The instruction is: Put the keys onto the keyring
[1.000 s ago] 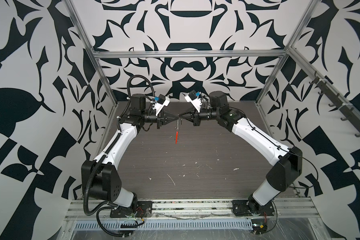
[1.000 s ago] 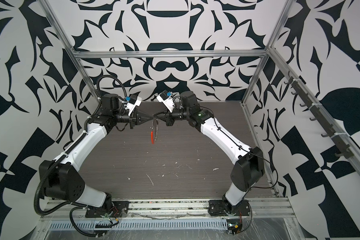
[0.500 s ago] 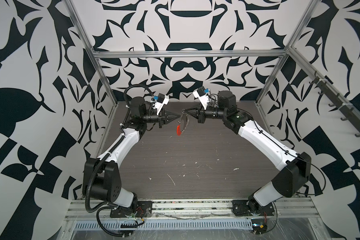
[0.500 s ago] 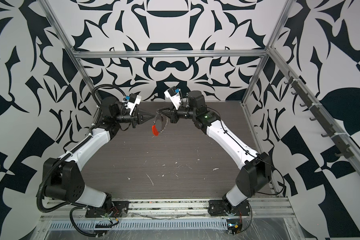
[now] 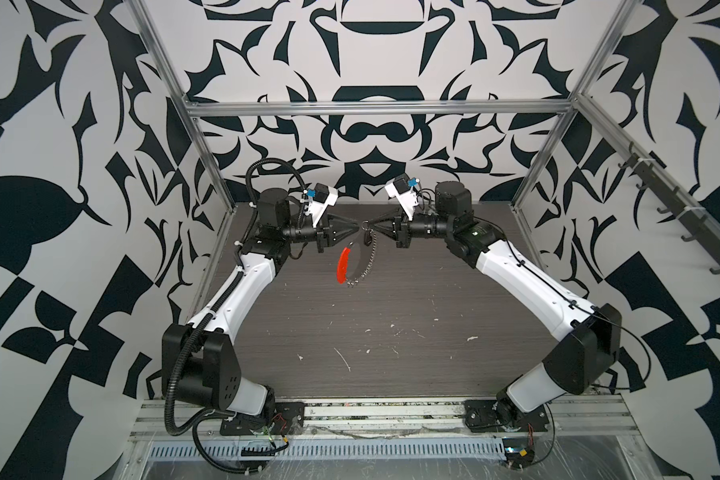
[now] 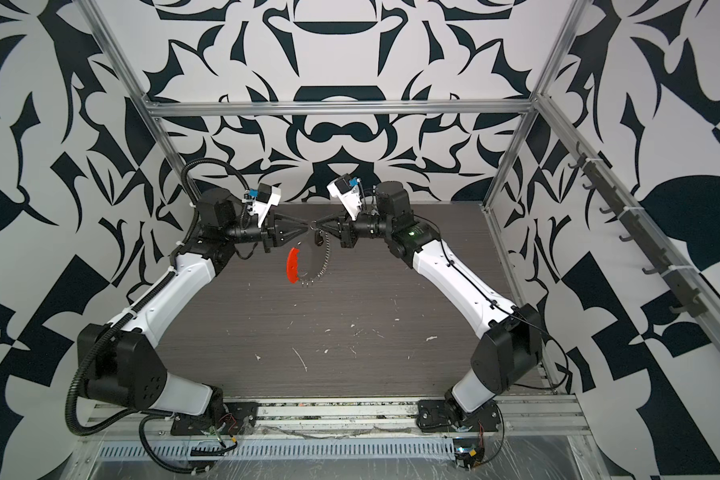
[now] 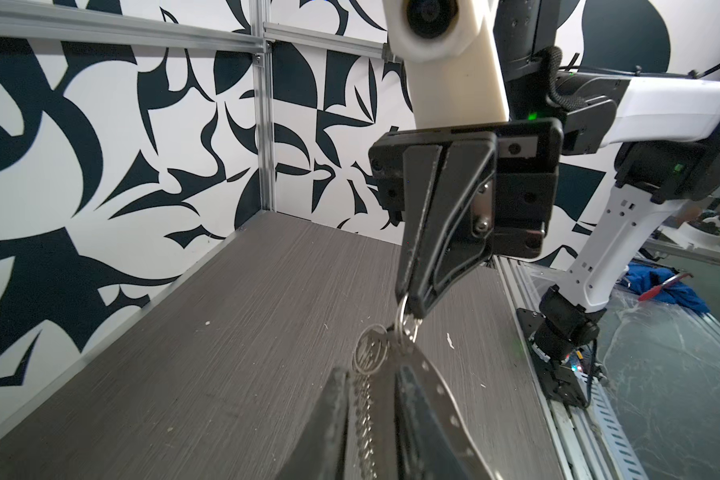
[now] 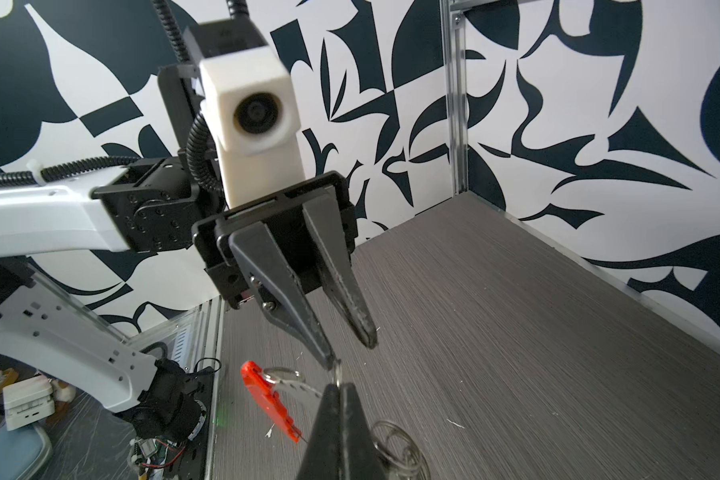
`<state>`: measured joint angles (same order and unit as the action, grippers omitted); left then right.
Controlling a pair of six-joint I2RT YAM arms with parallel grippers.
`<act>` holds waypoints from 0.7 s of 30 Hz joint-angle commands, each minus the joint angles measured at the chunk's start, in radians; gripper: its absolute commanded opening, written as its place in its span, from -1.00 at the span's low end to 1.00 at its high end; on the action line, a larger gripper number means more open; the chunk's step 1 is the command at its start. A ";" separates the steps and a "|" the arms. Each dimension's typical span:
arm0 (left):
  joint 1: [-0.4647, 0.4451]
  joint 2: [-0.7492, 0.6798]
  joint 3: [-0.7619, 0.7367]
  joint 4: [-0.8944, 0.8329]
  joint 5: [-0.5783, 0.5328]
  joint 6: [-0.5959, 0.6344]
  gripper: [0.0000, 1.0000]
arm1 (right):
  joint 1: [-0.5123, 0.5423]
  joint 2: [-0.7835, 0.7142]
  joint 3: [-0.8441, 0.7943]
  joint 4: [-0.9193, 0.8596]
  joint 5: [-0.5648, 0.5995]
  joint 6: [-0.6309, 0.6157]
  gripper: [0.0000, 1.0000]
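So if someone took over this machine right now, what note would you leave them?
The left gripper is open and empty, tips close to the right gripper.
The right gripper is shut on a small split ring of the keyring, which hangs above the table.
The key tag dangles just under those tips.
Done: the tag seems to hang with the keyring.
Left: confirm it is truly threaded, too small to tell here, then set everything down.
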<state>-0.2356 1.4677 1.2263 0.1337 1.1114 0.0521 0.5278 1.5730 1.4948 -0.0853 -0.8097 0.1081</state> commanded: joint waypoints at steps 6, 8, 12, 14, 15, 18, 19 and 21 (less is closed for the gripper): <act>-0.002 0.009 0.039 0.003 0.069 -0.023 -0.51 | 0.013 -0.001 0.049 0.074 -0.047 0.016 -1.00; -0.004 0.015 0.047 0.003 0.083 -0.029 -0.53 | 0.016 0.004 0.053 0.079 -0.049 0.017 -1.00; -0.007 0.024 0.058 0.000 0.099 -0.037 -0.57 | 0.020 0.007 0.055 0.091 -0.053 0.024 -1.00; -0.008 0.028 0.062 0.000 0.105 -0.039 -0.59 | 0.023 0.012 0.060 0.091 -0.055 0.024 -1.00; -0.010 0.029 0.064 -0.001 0.107 -0.039 -0.61 | 0.024 0.013 0.062 0.091 -0.057 0.024 -1.00; -0.012 0.037 0.071 -0.010 0.119 -0.041 -0.72 | 0.029 0.015 0.065 0.096 -0.057 0.028 -1.00; -0.012 0.039 0.074 -0.014 0.123 -0.041 -0.76 | 0.029 0.014 0.064 0.104 -0.056 0.032 -1.00; -0.014 0.041 0.073 -0.019 0.128 -0.040 -0.78 | 0.029 0.012 0.062 0.113 -0.055 0.039 -1.00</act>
<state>-0.2436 1.4948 1.2644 0.1326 1.2053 0.0151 0.5514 1.6058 1.5043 -0.0654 -0.8379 0.1310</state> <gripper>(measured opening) 0.115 0.046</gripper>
